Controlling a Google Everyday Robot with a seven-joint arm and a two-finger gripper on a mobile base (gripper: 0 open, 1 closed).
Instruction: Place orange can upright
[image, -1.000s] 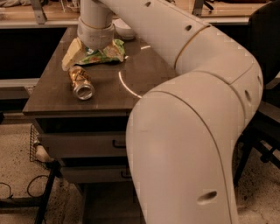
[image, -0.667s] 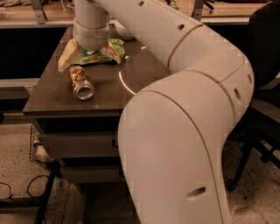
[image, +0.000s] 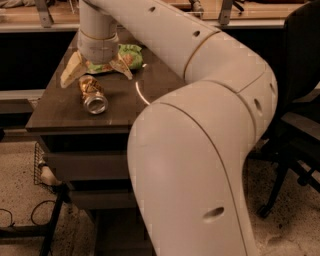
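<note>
The orange can (image: 92, 93) lies on its side on the dark table (image: 60, 112), its silver end facing the front edge. My gripper (image: 96, 73) hangs just above the can's far end. Its two pale fingers (image: 71, 69) are spread wide apart, one to the left and one to the right of the can's far part. The gripper holds nothing. The green snack bag (image: 129, 54) lies just behind the gripper, partly hidden by the wrist.
My large white arm (image: 200, 125) fills the middle and right of the view and hides the table's right side. A dark chair (image: 300, 100) stands at the right. A wire basket (image: 42, 167) and cables lie on the floor at the left.
The gripper has moved left and down towards the can, and its fingers now straddle the can's far end. The can has not moved.
</note>
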